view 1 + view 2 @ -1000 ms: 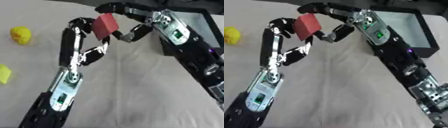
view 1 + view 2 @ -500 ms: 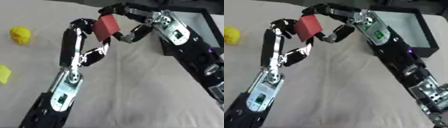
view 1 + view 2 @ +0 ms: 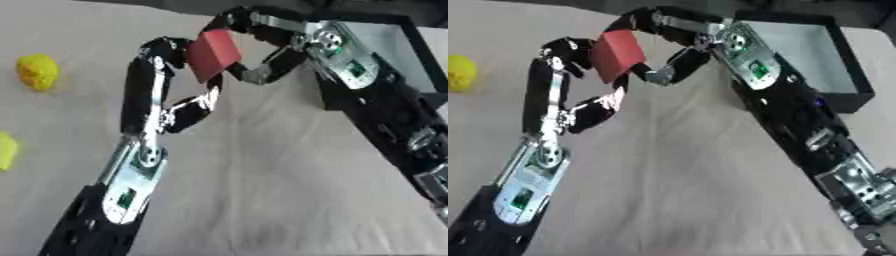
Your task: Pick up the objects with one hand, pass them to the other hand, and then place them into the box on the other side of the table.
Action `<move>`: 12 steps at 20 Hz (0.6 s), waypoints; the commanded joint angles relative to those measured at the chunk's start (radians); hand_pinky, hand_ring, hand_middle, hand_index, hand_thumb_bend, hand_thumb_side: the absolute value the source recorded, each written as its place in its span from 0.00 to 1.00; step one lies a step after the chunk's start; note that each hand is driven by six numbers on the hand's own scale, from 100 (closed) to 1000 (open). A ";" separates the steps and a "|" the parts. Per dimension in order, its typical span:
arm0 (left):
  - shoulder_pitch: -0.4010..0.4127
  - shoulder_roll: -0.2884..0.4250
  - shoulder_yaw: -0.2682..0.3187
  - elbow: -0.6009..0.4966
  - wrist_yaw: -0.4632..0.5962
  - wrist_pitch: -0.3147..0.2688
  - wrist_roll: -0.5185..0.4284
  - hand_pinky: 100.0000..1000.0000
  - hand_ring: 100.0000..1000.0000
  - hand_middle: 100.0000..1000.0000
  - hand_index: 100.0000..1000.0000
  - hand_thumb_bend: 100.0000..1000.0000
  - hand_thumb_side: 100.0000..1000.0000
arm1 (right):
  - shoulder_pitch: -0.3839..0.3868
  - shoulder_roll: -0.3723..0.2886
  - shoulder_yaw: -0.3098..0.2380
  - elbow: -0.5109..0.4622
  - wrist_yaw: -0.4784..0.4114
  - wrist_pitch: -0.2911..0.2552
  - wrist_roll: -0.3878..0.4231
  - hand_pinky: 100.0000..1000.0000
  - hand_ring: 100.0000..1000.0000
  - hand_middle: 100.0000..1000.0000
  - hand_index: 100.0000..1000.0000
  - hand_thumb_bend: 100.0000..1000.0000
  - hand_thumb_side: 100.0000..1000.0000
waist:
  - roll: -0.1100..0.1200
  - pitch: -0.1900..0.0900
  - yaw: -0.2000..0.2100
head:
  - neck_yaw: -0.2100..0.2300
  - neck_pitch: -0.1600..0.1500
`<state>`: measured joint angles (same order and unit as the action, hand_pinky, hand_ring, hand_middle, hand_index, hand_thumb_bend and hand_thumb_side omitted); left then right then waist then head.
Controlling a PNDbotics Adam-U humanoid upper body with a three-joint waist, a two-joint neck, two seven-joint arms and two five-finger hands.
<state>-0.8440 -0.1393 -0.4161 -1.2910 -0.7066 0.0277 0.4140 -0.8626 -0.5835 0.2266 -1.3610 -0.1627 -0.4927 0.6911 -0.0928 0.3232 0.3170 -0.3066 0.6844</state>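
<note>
Handover mid-air: red block (image 3: 212,53) pinched by left hand (image 3: 166,75), right hand (image 3: 262,47) curling round it. Risk: left lets go early, block drops short of box (image 3: 815,55).

Beige cloth-covered table (image 3: 262,190)

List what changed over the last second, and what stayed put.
Almost nothing changed. The red block stays raised between the left hand and the right hand, both touching it; neither has let go. The yellow object and black box stayed put.
</note>
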 commanded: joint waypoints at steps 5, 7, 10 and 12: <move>-0.015 -0.012 -0.007 -0.004 -0.008 0.029 0.043 0.46 0.53 0.54 0.59 0.40 0.06 | -0.017 -0.018 -0.026 -0.011 -0.061 -0.156 0.216 0.99 0.84 0.53 0.50 0.00 0.00 | 0.009 -0.021 -0.005 | -0.003 0.002; -0.015 -0.012 -0.006 -0.001 -0.014 0.044 0.052 0.47 0.56 0.57 0.64 0.48 0.14 | -0.016 -0.019 -0.032 -0.010 -0.067 -0.142 0.216 0.99 0.83 0.53 0.48 0.00 0.02 | 0.010 -0.021 -0.006 | -0.003 0.002; -0.014 -0.012 -0.006 0.004 -0.021 0.066 0.063 0.49 0.59 0.60 0.69 0.56 0.21 | -0.015 -0.021 -0.036 -0.009 -0.073 -0.129 0.216 0.99 0.83 0.52 0.48 0.00 0.03 | 0.010 -0.022 -0.008 | -0.004 0.002; -0.013 -0.012 -0.006 0.007 -0.023 0.079 0.071 0.49 0.60 0.61 0.70 0.61 0.24 | -0.014 -0.022 -0.039 -0.010 -0.077 -0.125 0.216 0.99 0.83 0.52 0.47 0.00 0.03 | 0.011 -0.023 -0.010 | -0.004 0.004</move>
<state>-0.8439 -0.1434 -0.4220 -1.2745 -0.7237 0.0978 0.4794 -0.8622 -0.5830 0.2028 -1.3592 -0.2301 -0.4496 0.7341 -0.0871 0.3232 0.3086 -0.3088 0.6848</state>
